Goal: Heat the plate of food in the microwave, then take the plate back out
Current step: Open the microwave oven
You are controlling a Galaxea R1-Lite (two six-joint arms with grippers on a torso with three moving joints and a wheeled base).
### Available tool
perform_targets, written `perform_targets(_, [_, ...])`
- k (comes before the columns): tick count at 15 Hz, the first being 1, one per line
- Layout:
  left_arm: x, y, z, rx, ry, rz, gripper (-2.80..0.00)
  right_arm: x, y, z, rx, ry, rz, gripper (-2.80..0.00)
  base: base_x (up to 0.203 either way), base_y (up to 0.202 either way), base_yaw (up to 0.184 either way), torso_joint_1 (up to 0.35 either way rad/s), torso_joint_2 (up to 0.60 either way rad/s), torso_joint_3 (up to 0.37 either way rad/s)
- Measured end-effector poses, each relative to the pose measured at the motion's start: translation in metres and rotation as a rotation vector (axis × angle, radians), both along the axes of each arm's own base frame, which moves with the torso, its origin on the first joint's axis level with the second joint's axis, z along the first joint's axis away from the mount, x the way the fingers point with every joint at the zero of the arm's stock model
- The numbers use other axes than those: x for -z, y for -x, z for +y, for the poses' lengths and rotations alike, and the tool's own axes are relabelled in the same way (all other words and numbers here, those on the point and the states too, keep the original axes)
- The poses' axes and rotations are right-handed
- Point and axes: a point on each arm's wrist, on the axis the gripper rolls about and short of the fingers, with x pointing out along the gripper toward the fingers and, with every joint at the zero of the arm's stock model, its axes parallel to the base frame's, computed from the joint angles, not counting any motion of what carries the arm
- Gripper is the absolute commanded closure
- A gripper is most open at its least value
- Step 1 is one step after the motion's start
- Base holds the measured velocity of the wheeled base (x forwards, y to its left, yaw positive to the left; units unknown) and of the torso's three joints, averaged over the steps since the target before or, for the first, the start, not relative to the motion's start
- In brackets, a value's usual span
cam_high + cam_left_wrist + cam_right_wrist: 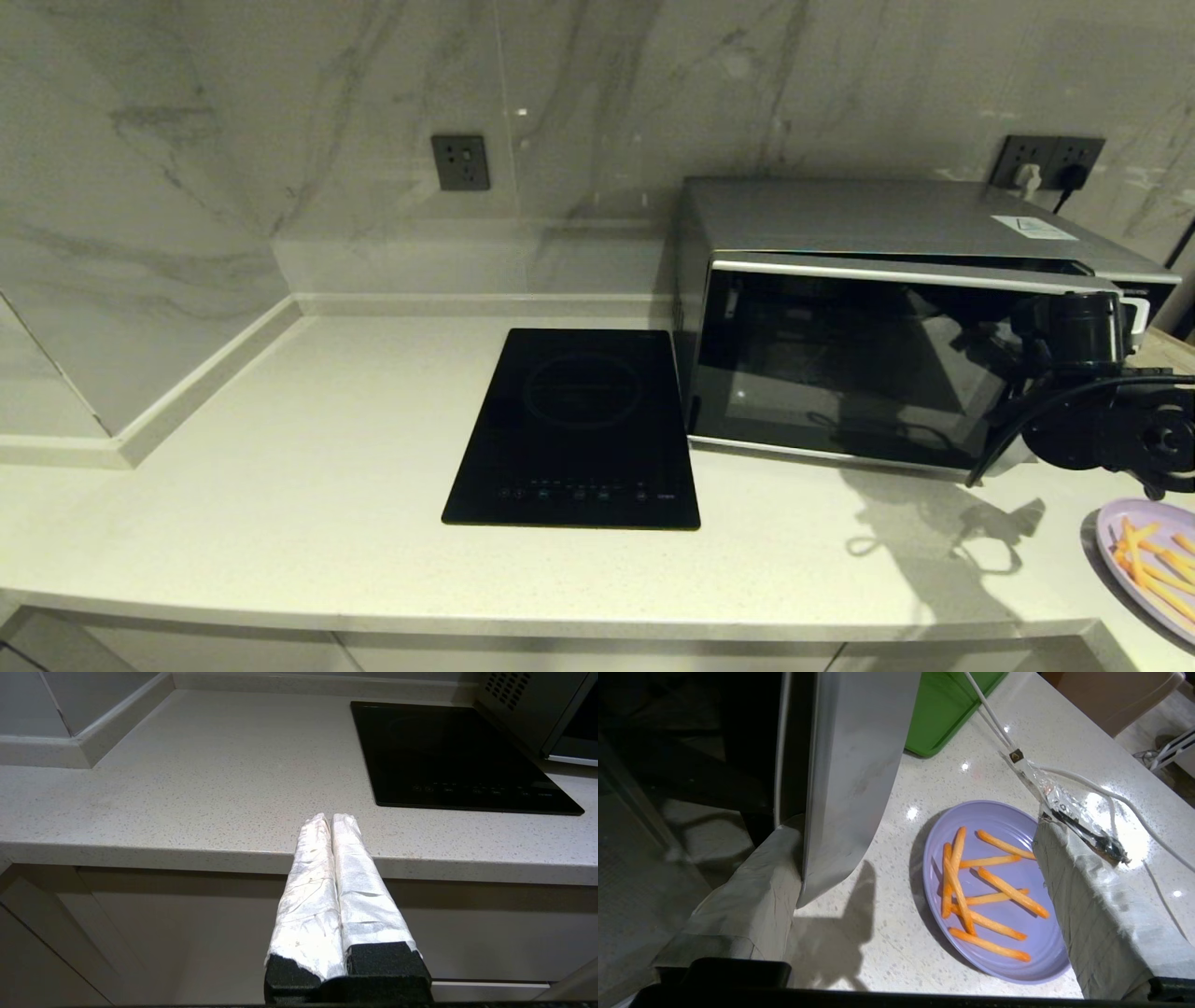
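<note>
A: Currently, where is the right gripper [896,868]?
B: At the microwave [878,280] door's free edge, fingers spread wide, one each side of it.
A: And the plate of food [994,891]?
B: On the counter [280,485] beside the microwave. Left gripper [331,826] is parked, fingers pressed together.

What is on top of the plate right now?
Loose orange fries lie on the lilac plate. One padded finger of the right gripper covers the plate's edge, so nothing there can be seen.

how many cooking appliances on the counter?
2: a flat black induction hob at mid-counter, and a boxy silver-grey microwave right of it, door ajar. More could sit outside the views.
</note>
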Motion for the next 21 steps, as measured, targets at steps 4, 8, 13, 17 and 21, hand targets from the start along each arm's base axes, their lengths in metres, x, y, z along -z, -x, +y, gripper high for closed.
perform_targets(4, [0.000, 0.000, 0.000, -0.001, 0.000, 0.000, 0.00, -0.006, 0.007, 0.012, -0.049, 0.003, -0.006, -2.80, 0.000, 0.000, 0.000, 0.000, 0.00, 0.000])
perform_targets(8, [0.000, 0.000, 0.000, -0.001, -0.001, 0.000, 0.00, -0.013, 0.020, 0.050, -0.261, -0.046, -0.005, -2.80, 0.000, 0.000, 0.000, 0.000, 0.00, 0.000])
perform_targets(13, [0.000, 0.000, 0.000, -0.001, 0.000, 0.000, 0.00, -0.082, 0.094, 0.089, -0.658, -0.186, 0.009, 0.00, 0.000, 0.000, 0.000, 0.000, 0.00, 0.000])
perform_targets(17, [0.000, 0.000, 0.000, -0.001, 0.000, 0.000, 0.00, -0.159, 0.137, 0.075, -0.813, -0.392, -0.039, 0.00, 0.000, 0.000, 0.000, 0.000, 0.00, 0.000])
perform_targets(21, [0.000, 0.000, 0.000, -0.001, 0.000, 0.000, 0.00, -0.180, 0.120, 0.056, -0.751, -0.476, -0.058, 0.00, 0.000, 0.000, 0.000, 0.000, 0.00, 0.000])
